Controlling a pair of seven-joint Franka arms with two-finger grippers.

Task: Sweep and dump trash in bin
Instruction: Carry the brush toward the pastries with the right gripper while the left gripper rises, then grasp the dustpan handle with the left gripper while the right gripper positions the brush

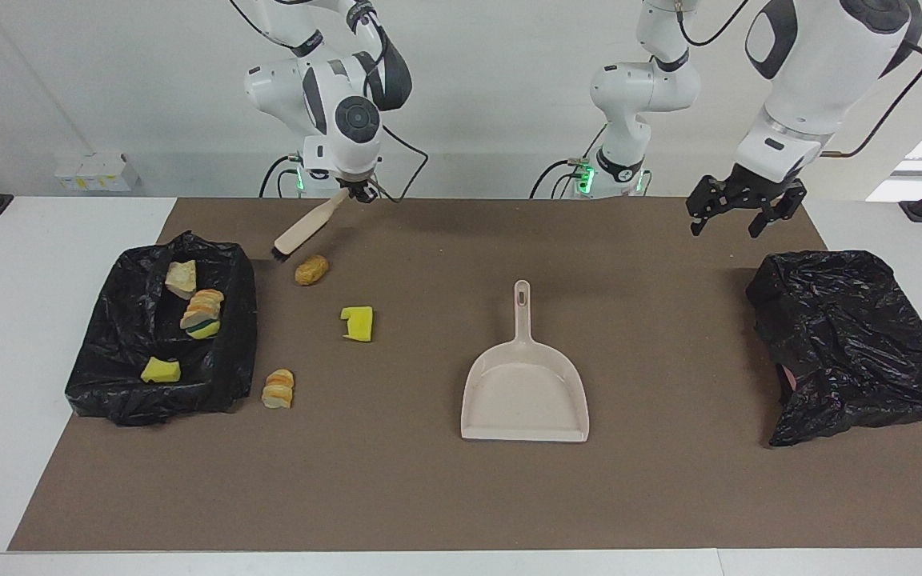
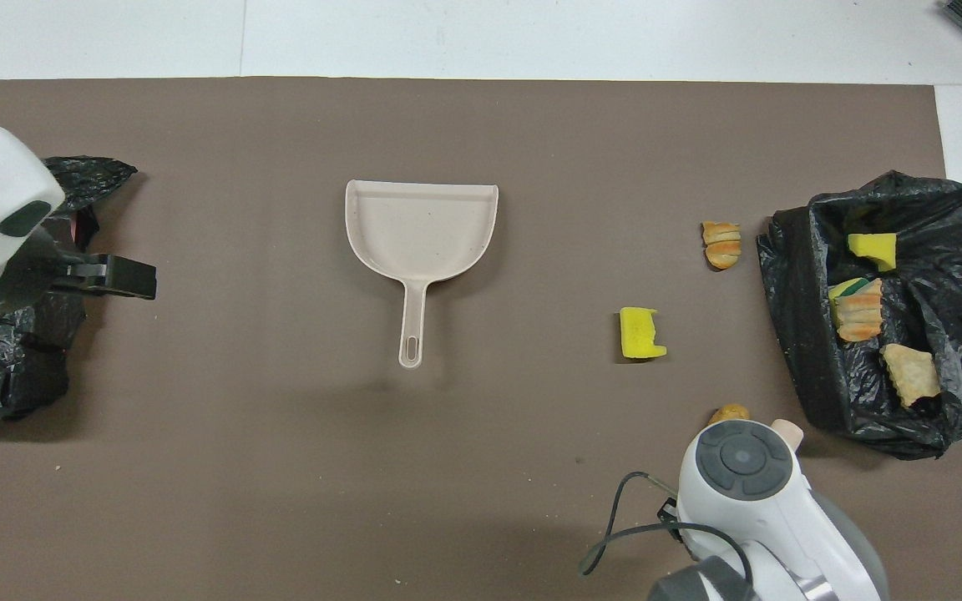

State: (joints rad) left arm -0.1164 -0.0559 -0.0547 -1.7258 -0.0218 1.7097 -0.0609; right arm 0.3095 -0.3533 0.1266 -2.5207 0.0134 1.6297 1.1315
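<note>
My right gripper (image 1: 358, 192) is shut on the handle of a beige brush (image 1: 302, 230). The brush slants down, its bristle end between the brown nugget (image 1: 311, 270) and the black bag bin (image 1: 230, 376). In the overhead view my wrist covers most of the brush (image 2: 786, 431). A yellow sponge chunk (image 1: 358, 323) and a striped bread piece (image 1: 278, 389) lie on the mat beside the bin. In the bin are a pale lump (image 1: 182, 276), a striped piece (image 1: 203, 308) and a yellow chunk (image 1: 160, 370). My left gripper (image 1: 737, 216) is open and empty in the air.
The beige dustpan (image 1: 525, 392) lies mid-mat, its handle pointing toward the robots. A second crumpled black bag (image 1: 845, 344) lies at the left arm's end. The brown mat (image 1: 429, 496) covers most of the white table.
</note>
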